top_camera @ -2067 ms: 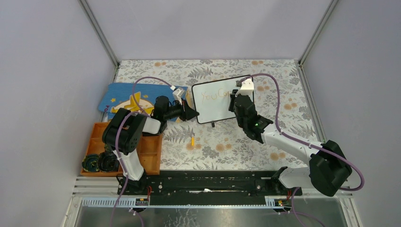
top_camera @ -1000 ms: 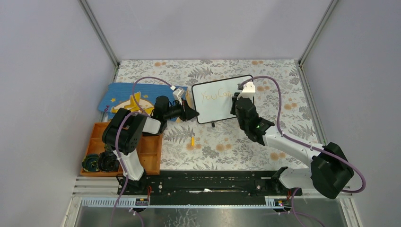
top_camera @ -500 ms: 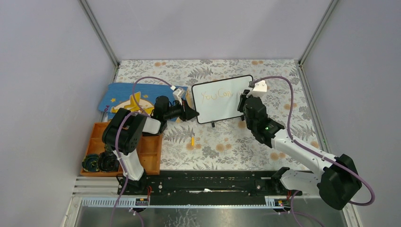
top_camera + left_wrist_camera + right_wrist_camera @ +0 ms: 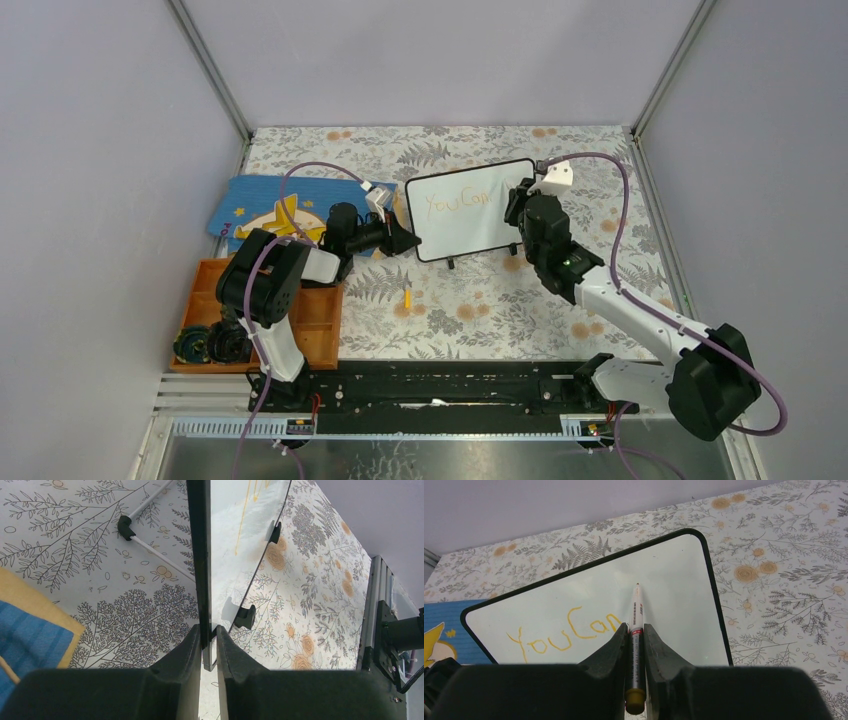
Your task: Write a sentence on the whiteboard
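The whiteboard (image 4: 465,210) is found near the middle of the floral-patterned table (image 4: 600,200), just right of a blue star-patterned cloth (image 4: 262,208). It is propped on two small black feet (image 4: 245,617), with its writing face turned up towards the overhead camera.

Its left edge is clamped between the fingers of the left gripper (image 4: 209,639). In the left wrist view the thin black frame is seen pinched tight between the two pads.

A white marker (image 4: 636,611) with an orange end is grasped by the right gripper (image 4: 634,629) at the board's right side. Its tip is pointed at the blank area just right of the writing. Whether the tip touches the surface cannot be told.

Of the sentence (image 4: 566,632), only "You Can" is seen, in thin orange letters along the upper part of the board.

A small orange cap (image 4: 407,297) is seen on the table in front of the board, well apart from it. An orange tray (image 4: 318,322) is placed beside the left arm's base.
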Robot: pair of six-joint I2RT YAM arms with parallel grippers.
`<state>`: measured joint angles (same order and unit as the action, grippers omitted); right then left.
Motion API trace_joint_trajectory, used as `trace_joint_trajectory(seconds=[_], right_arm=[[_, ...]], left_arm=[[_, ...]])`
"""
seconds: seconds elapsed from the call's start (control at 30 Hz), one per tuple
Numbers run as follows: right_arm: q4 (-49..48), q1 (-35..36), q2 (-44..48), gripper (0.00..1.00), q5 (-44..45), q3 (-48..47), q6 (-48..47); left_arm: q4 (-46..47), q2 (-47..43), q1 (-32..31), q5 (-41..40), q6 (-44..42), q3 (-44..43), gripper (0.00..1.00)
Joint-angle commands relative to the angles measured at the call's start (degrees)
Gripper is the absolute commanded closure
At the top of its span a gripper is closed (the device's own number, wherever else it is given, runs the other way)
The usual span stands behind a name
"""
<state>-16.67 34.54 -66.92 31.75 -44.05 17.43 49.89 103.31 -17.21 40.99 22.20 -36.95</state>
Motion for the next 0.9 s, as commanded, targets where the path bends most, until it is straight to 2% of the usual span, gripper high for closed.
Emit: trace_joint_trajectory(seconds=[0.0,0.5,0.87], right_arm=[[-3.1,-0.9,-1.0,1.0,-1.4,-2.5,1.2],[-8.0,-1.8,-3.0,1.0,-1.2,-0.6,1.3],[-8.0,-2.7,-5.2,1.0,-1.8,-0.9,2.0]], left_arm=[[-1.7,-0.9,-0.2,-2.0,-2.3,-0.4,0.79],[-2.0,-1.0,-0.5,-2.1,-2.7,-0.4,0.79],[-2.4,-1.2,-0.6,-2.6,-2.9,-0.5,0.79]])
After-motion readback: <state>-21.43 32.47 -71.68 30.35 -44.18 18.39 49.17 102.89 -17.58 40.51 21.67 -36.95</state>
